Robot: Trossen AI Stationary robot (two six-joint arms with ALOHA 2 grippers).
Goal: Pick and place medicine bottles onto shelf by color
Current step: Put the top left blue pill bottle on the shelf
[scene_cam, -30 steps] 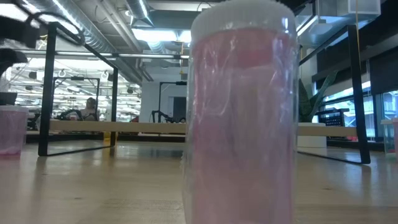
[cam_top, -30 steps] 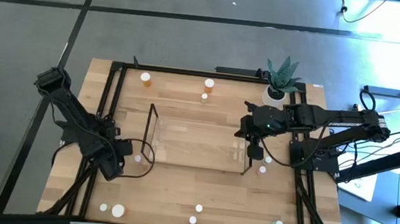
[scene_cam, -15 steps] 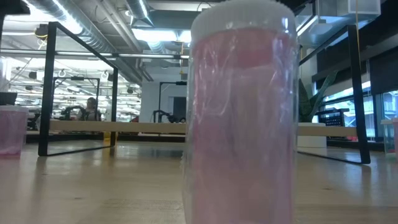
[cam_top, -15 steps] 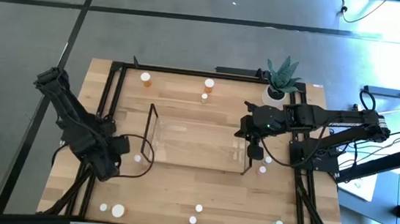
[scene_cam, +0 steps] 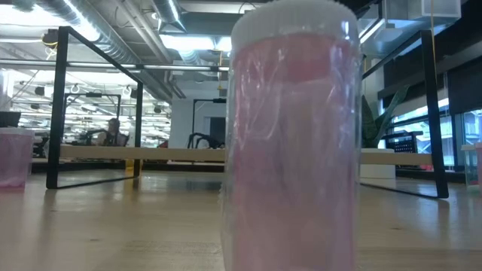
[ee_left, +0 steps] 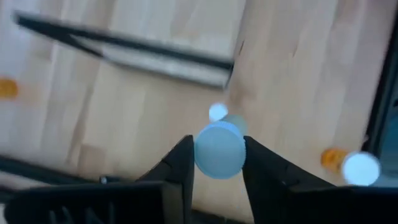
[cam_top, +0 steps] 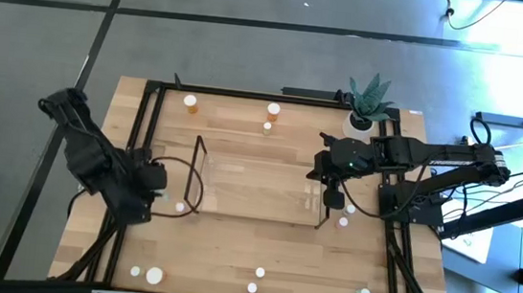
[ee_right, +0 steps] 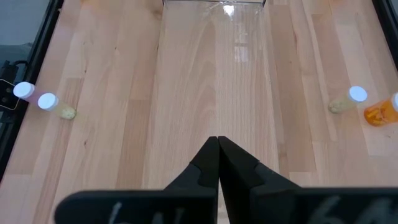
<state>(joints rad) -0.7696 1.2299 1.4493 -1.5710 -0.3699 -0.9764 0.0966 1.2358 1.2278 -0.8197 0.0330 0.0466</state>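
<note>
Bottle, white cap toward us, sits clamped between our left gripper fingers; shelf lies just beside, rightward. Right gripper shut, empty.

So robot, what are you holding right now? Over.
Left gripper shut on a white-capped bottle, lifted off the table near the shelf. Right gripper shut, empty, above the shelf's other end. Nothing in the way.

Left arm raised; left gripper, clamped on 1 white-capped bottle, moved mostly up, staying by shelf's left end.
</note>
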